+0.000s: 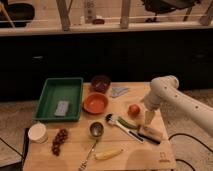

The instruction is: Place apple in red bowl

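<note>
**Desk** (pixel 75 160): pale wood top bearing all the items below, with a dark cabinet front behind it.

**Apple** (pixel 133 109): small, round, red-orange. It sits on the desk right of centre, outside both bowls and just beside the pincer on its picture-left side. The two do not touch.

**Pincer** (pixel 148 118): at the end of a white arm (pixel 167 90) that enters from the right edge. It points down, low over the desk, between the apple and the desk's right edge. It stands open. The apple is not in it.

**Red bowl** (pixel 96 102): orange-red and upright, mid-desk, picture-left of the apple. Bare wood lies between the two.

**Dark bowl** (pixel 100 82): deep maroon, just behind the red bowl near the far edge.

**Green tray** (pixel 50 92): rectangular, in the left rear quarter, with a small grey flat object (pixel 62 107) lying inside it.

**Grey packet** (pixel 119 91): flat, near the far edge, behind the apple.

**Green-handled utensil** (pixel 122 123): lies slantwise in front of the apple.

**Tan block with dark handle** (pixel 150 134): lies just in front of the pincer.

**Metal ladle** (pixel 95 131): its bowl is in front of the red bowl, and its handle runs toward the near edge.

**Yellow oblong item** (pixel 108 154): near the front edge.

**Grape bunch** (pixel 59 141): dark red, front left.

**White round tub** (pixel 38 132): left edge, beside the grapes.
</note>
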Tool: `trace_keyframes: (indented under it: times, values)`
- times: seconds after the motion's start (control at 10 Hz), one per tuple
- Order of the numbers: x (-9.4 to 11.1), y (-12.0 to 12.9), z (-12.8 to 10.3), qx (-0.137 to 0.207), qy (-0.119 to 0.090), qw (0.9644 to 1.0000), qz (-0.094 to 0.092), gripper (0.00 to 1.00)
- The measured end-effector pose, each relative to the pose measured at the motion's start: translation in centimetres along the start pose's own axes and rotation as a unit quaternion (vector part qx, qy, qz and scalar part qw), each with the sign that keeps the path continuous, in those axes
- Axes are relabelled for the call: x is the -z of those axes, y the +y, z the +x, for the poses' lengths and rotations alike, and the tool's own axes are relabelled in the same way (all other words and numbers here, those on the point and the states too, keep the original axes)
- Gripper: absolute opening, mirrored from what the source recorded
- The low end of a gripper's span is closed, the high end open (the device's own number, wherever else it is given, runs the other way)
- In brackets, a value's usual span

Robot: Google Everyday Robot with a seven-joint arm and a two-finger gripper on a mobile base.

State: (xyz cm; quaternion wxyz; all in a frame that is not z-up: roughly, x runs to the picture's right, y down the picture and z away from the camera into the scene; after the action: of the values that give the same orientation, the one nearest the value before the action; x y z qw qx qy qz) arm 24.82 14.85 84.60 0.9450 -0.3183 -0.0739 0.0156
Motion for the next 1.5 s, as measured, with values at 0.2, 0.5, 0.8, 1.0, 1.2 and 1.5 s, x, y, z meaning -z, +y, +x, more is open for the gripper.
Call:
trace_keyframes:
  times: [0.2, 0.5, 0.8, 1.0, 1.2, 1.5]
  values:
    - [-0.6, -0.2, 0.1, 0.006, -0.001, 1.0000, -0.003, 0.80]
    - [-1.4, -0.4, 0.2, 0.013, -0.002, 0.9999, -0.009, 0.80]
    - [-2.0, -0.4, 0.5, 0.017, -0.003, 0.9998, -0.013, 0.80]
    - [-2.3, -0.4, 0.5, 0.022, -0.003, 0.9996, -0.016, 0.80]
    - [-2.6, -0.4, 0.7, 0.026, -0.004, 0.9995, -0.019, 0.80]
    - [-3.1, -0.4, 0.9, 0.038, -0.004, 0.9990, -0.025, 0.80]
